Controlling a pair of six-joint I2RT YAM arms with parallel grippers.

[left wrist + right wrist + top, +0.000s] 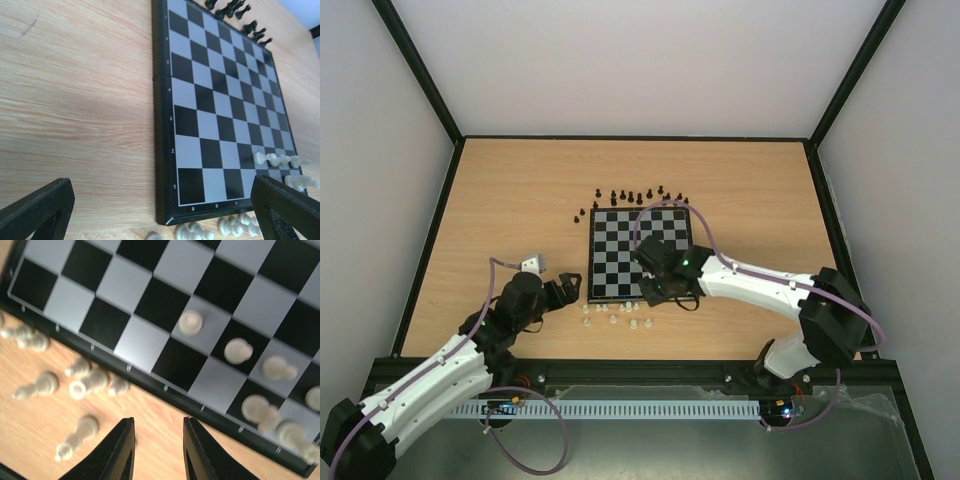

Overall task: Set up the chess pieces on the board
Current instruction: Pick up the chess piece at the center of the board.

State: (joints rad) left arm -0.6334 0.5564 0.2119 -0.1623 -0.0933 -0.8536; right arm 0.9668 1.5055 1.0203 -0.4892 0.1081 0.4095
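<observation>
Left claw (160, 192) spread wide, right claw (157, 440) slightly parted, both arms extended forward.

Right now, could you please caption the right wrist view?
Right gripper, jaws parted and empty, above loose white pieces beside the board; placed white pieces line its edge.

Looks like a robotics lab cell: boxed in by plain white panels (640, 60) and black frame struts (417, 70), with a wood-grain table (500, 200), cabled left arm (430, 385) and right arm (760, 285) bolted beside a metal rail (620, 409).
</observation>
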